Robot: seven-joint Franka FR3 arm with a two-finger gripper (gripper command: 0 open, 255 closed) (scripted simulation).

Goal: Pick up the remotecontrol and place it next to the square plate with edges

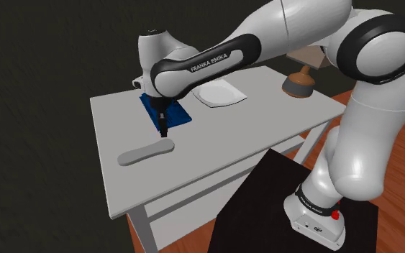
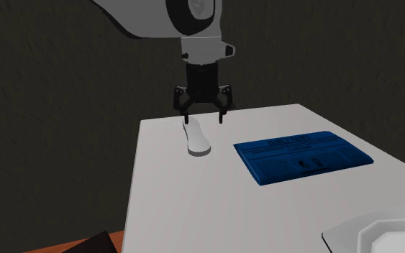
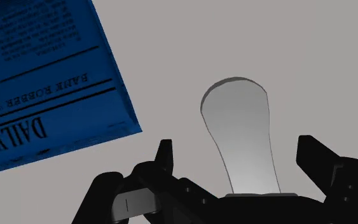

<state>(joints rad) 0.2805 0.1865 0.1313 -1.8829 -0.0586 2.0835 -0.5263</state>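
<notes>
Showing the white arm (image 1: 215, 57) reaching from its black stand (image 1: 265, 194) over a pale grey table (image 1: 265, 122), with the black gripper (image 2: 204, 116) pointing straight down above one end of the remote control (image 2: 196, 138). Its two fingers (image 3: 161, 159) stand well apart, holding nothing. In the wrist view the narrow end of the remote control lies between them, with table surface showing on both sides, so neither finger touches it. The remote control is drawn plain grey, long and flat with one broader rounded end. It lies flat on the table, and in the shoulder view it sits toward the table's near-left part. Just beside the gripper lies a blue newspaper (image 1: 166, 111) with black print, flat on the table and apart from the remote control. The square plate (image 1: 221, 93), white with raised edges, rests farther along the table beyond the newspaper, so the newspaper lies between the plate and the remote control, and those two are well apart. A brown object (image 1: 299, 81) with a rounded base and a knob on top stands near the table's far corner, at the shoulder view's right, past the plate. Dark walls close the scene behind the table.
</notes>
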